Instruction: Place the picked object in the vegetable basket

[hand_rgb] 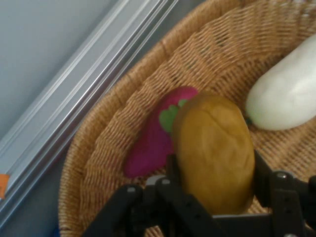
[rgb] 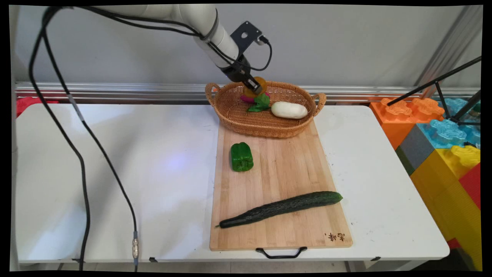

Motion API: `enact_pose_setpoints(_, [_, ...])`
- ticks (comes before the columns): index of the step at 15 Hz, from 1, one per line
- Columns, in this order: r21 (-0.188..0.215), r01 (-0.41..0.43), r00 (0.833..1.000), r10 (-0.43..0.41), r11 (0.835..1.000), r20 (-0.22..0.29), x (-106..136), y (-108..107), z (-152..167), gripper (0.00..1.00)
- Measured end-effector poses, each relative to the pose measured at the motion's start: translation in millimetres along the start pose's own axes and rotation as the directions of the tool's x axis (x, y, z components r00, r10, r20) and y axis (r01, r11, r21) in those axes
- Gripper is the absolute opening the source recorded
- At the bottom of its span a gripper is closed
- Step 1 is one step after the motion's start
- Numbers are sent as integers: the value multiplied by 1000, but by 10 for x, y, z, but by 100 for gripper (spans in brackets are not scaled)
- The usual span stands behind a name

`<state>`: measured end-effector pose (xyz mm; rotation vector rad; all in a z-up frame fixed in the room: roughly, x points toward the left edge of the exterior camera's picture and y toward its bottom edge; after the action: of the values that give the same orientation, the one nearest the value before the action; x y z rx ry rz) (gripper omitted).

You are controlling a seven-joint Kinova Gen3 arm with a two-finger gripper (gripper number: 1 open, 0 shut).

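My gripper [rgb: 254, 87] [hand_rgb: 213, 168] is shut on a yellow-brown potato [rgb: 255, 86] [hand_rgb: 213, 150] and holds it just above the back left of a wicker basket [rgb: 238, 119] [hand_rgb: 123, 94]. Under the potato in the basket lies a magenta vegetable with green leaves [rgb: 258, 102] [hand_rgb: 155, 133]. A white radish [rgb: 289, 109] [hand_rgb: 289, 96] lies to its right in the basket. The basket stands on the far end of a wooden cutting board [rgb: 284, 165].
A green bell pepper [rgb: 241, 156] and a long dark cucumber [rgb: 280, 208] lie on the board nearer me. Black cables [rgb: 82, 127] hang over the table's left. Big coloured blocks [rgb: 442, 142] and a tripod [rgb: 442, 86] stand at the right.
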<state>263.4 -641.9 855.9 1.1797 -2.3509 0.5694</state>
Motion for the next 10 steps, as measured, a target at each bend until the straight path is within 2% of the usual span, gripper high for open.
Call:
enact_pose_setpoints(4, [16,4,1000,-4,1000,28,-94,-154,182,0])
enact_pose_setpoints(9, [26,4,998,-6,1000,57,-206,-249,280,0])
enact_pose_setpoints(10, [24,3,998,-5,1000,62,-221,-250,288,100])
